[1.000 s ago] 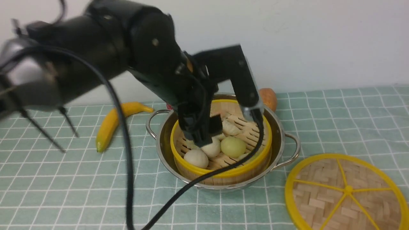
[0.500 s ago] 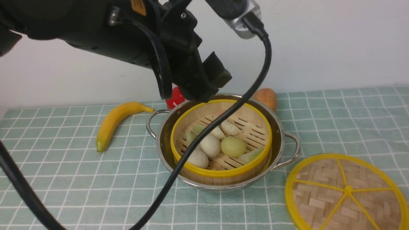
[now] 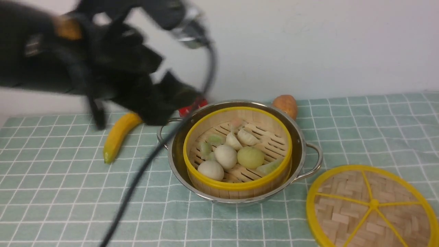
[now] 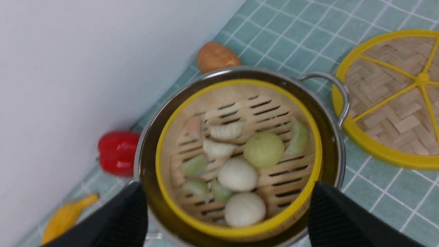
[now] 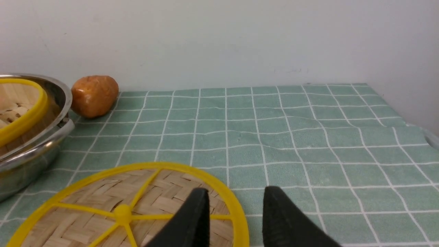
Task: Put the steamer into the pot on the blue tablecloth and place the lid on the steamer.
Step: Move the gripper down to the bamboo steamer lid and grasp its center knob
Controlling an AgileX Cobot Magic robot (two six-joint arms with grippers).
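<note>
We see the round bamboo steamer with its slatted floor and yellow plastic rim (image 3: 238, 186) sitting inside the wide, shiny stainless-steel pot (image 3: 236, 200), which stands on the pale teal-blue cloth with white grid lines (image 3: 113, 199). Pale rounded pieces and green and white wedge-shaped ones lie on the steamer's floor.

Our black left gripper (image 4: 226, 212) has its fingers spread wide with nothing held between them. In the front view it hangs above the cloth, blurred, up and to the left of the steamer, apart from the rim; its wrist camera looks down into the steamer and shows the basket lying beyond the fingertips.

The flat round lid of woven bamboo with yellow rim and spokes (image 3: 374, 206) lies on the cloth to the right of the pot, just beside it. Our black right gripper (image 5: 236, 192) stands only partly open and holds nothing; its own camera shows the lid close by, partly behind one finger. That finger does not touch the lid.

Behind the pot we see a rounded orange-brown item (image 3: 285, 105) and a glossy red one (image 3: 192, 106), with a curved yellow banana (image 3: 118, 137) on the left.
</note>
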